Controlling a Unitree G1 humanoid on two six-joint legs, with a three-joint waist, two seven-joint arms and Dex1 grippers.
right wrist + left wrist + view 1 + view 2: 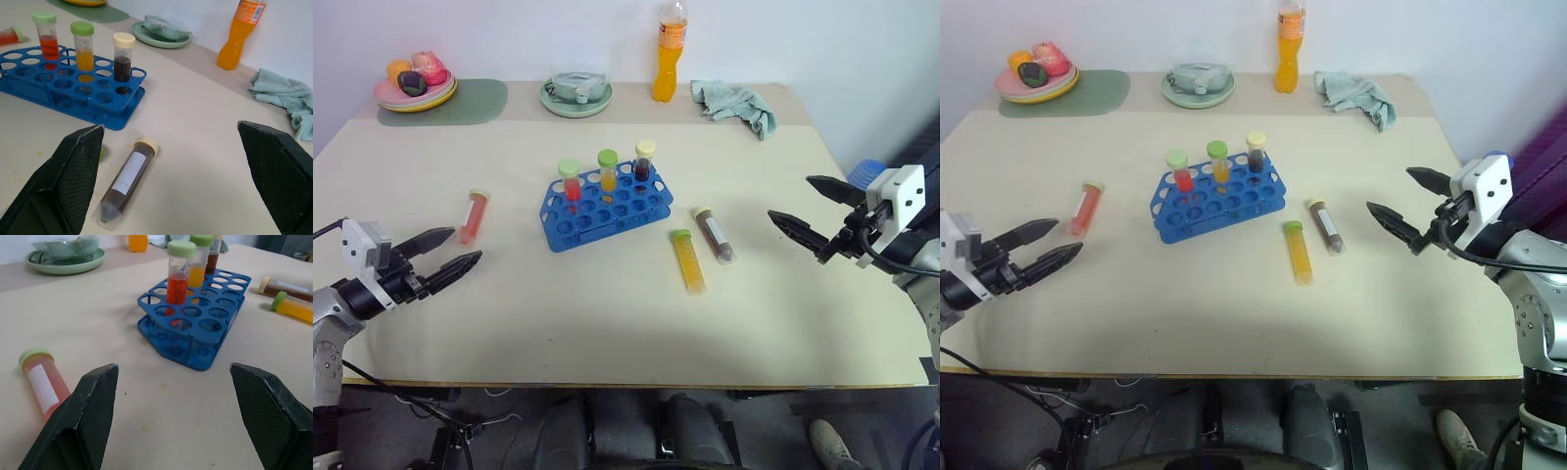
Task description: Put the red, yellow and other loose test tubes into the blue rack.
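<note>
A blue rack (pixel 607 207) stands mid-table holding three upright tubes: red (pixel 571 183), orange (pixel 608 170) and dark brown (pixel 644 160). Left of the rack a loose red tube (pixel 473 215) lies flat. Right of it lie a yellow tube (pixel 688 261) with a green cap and a brown tube (pixel 714 234) with a cream cap. My left gripper (pixel 448 253) hovers open near the table's left front, just short of the red tube (pixel 43 383). At the right side my right gripper (pixel 808 211) is open above the table, apart from the brown tube (pixel 126 182).
Along the far edge stand a plate of fruit (pixel 415 82) on a green mat, a green dish (pixel 576 94), an orange drink bottle (pixel 670 51) and a crumpled teal cloth (pixel 736 104). The table's front edge runs well short of both grippers.
</note>
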